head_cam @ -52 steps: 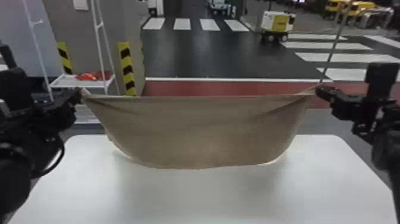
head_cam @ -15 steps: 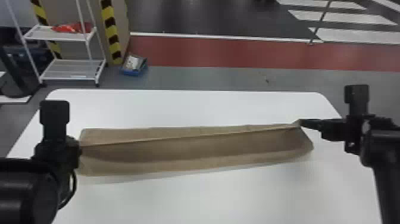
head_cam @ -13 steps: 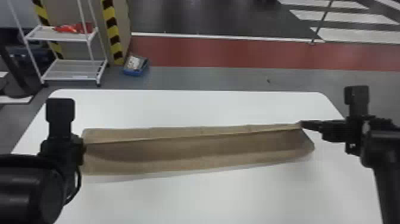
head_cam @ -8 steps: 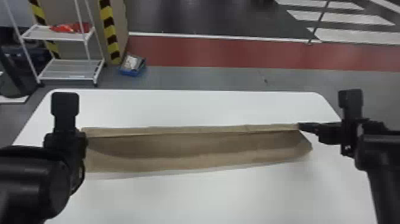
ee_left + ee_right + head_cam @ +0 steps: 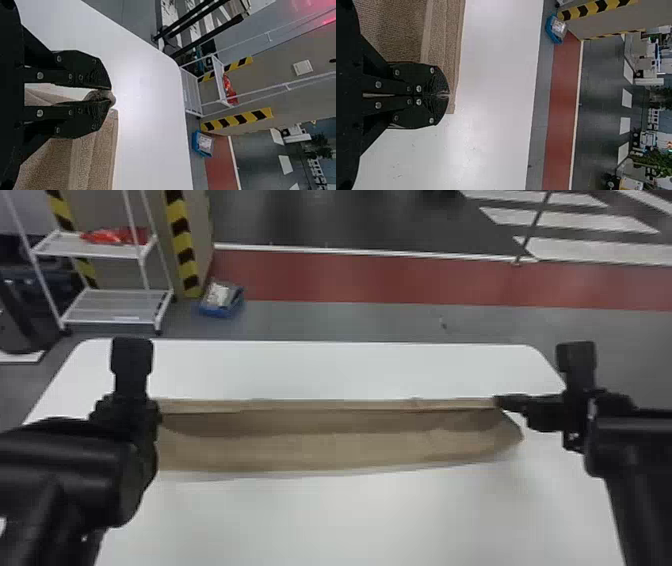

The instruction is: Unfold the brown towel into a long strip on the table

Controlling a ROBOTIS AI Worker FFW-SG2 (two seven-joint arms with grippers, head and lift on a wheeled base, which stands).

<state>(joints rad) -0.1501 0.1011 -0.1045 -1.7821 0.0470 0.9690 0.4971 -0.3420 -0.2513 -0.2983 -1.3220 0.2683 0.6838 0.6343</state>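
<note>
The brown towel (image 5: pixel 325 450) across the middle of the head view is matt cloth, its weave coarse. The worktop (image 5: pixel 350 515) below looks smooth, with a soft sheen. Left end effector (image 5: pixel 152 410) and right end effector (image 5: pixel 500 402) are matt black with shiny metal screws. Upper centre, the dark floor (image 5: pixel 350 220) looks faintly glossy.

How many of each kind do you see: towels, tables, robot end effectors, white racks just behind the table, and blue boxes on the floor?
Brown towel: 1
White table: 1
Left end effector and right end effector: 2
White rack: 1
Blue box: 1
Total: 6
</note>
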